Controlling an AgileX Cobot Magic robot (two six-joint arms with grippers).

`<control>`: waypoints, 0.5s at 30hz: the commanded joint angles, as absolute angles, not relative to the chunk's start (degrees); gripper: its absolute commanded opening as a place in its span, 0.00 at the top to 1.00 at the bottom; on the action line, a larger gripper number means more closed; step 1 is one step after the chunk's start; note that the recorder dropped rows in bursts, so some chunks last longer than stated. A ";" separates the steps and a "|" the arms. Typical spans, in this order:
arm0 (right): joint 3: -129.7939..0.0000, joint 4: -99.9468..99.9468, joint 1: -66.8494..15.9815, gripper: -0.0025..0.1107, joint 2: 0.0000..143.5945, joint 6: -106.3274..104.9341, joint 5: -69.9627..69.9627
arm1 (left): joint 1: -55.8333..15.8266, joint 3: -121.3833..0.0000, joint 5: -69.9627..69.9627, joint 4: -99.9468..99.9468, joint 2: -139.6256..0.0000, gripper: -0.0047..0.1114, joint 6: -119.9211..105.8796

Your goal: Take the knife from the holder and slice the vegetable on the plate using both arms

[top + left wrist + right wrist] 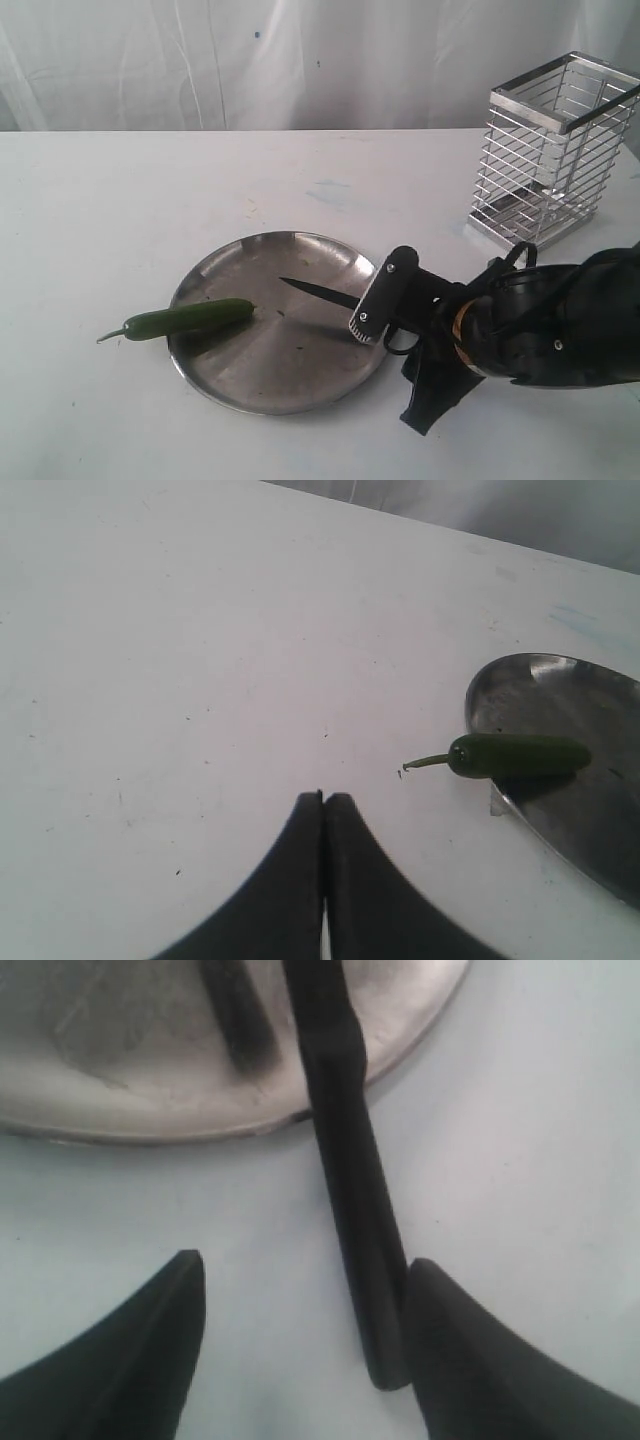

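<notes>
The right arm (545, 325) reaches in low from the right edge of the table (100, 200), wrist angled toward the middle. The right gripper (300, 1258) has its jaws partly open. The left gripper (322, 800) has its fingers pressed together, tips touching.

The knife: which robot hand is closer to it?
Right. The right gripper is open, with the knife handle lying between its fingers. The left gripper is shut over the table, out past the vegetable stem, farther from the knife.
</notes>
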State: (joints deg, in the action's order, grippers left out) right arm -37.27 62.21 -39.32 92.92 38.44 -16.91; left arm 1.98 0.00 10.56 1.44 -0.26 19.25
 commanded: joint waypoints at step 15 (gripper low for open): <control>-41.12 64.26 -38.80 0.49 101.51 37.66 -18.10 | 1.53 0.00 10.73 1.23 0.00 0.96 19.18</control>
